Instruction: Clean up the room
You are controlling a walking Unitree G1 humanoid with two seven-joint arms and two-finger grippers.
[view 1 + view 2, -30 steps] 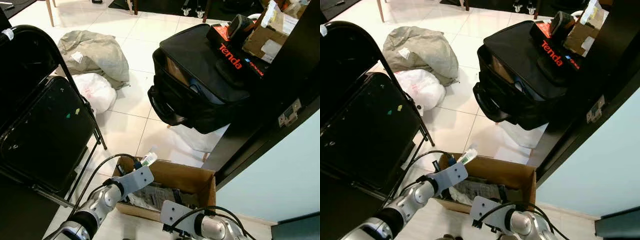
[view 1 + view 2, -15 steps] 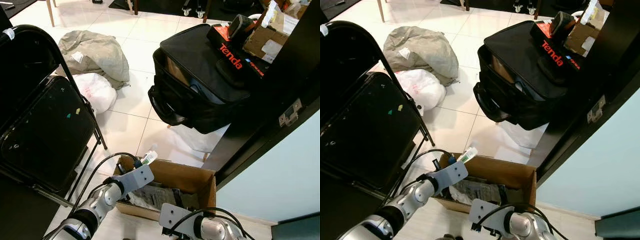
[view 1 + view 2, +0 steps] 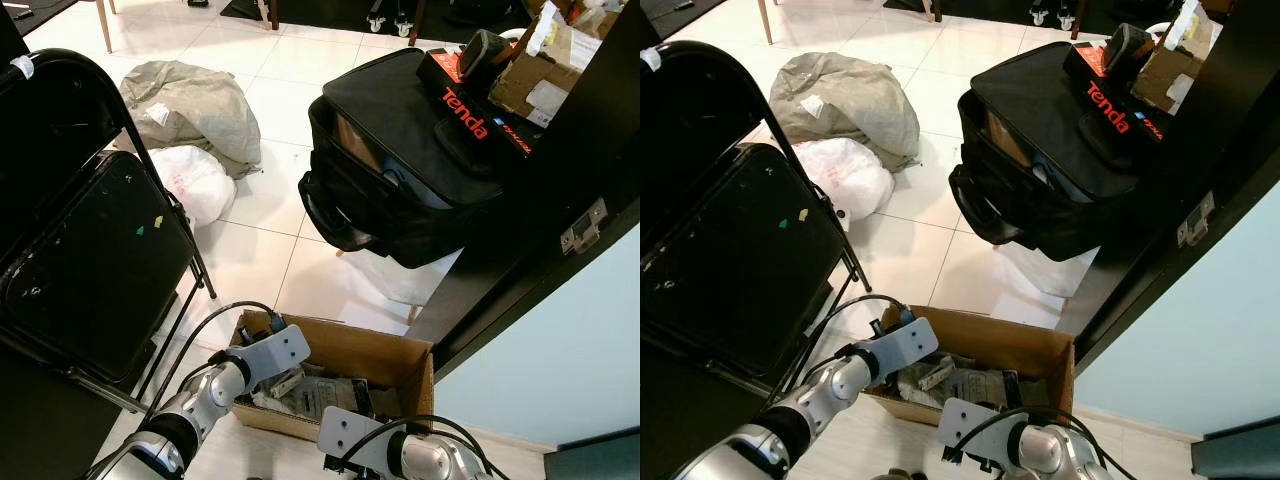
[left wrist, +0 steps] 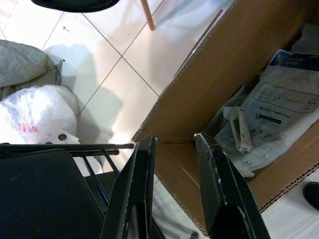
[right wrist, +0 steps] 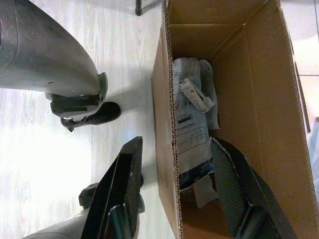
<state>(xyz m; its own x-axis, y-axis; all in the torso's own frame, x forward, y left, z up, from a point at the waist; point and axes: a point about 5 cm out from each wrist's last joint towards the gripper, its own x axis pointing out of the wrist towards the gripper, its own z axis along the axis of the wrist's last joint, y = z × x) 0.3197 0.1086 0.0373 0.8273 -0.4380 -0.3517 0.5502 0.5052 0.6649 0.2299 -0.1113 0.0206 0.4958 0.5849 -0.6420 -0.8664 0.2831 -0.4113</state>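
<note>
From the head views, the floor is glossy white tile (image 3: 270, 200), changing to pale wood-look planks nearest the robot. An open cardboard box (image 3: 385, 352) sits on the floor just ahead, holding printed plastic packets (image 3: 325, 392) and a small tube (image 3: 287, 381). A black folding chair (image 3: 80, 250) stands at the left. Farther off lie a grey sack (image 3: 195, 105) and a white plastic bag (image 3: 195, 180). A black bag (image 3: 400, 170) with a box marked "Tenda" on it sits right of centre, against a dark door frame.

In the left wrist view, the left gripper (image 4: 172, 149) hangs over the box's corner, fingers apart and holding nothing; the tube (image 4: 242, 130) lies on the packets inside.

In the right wrist view, the right gripper (image 5: 177, 167) straddles the box's near wall (image 5: 167, 149), fingers wide apart, one inside, one outside.
</note>
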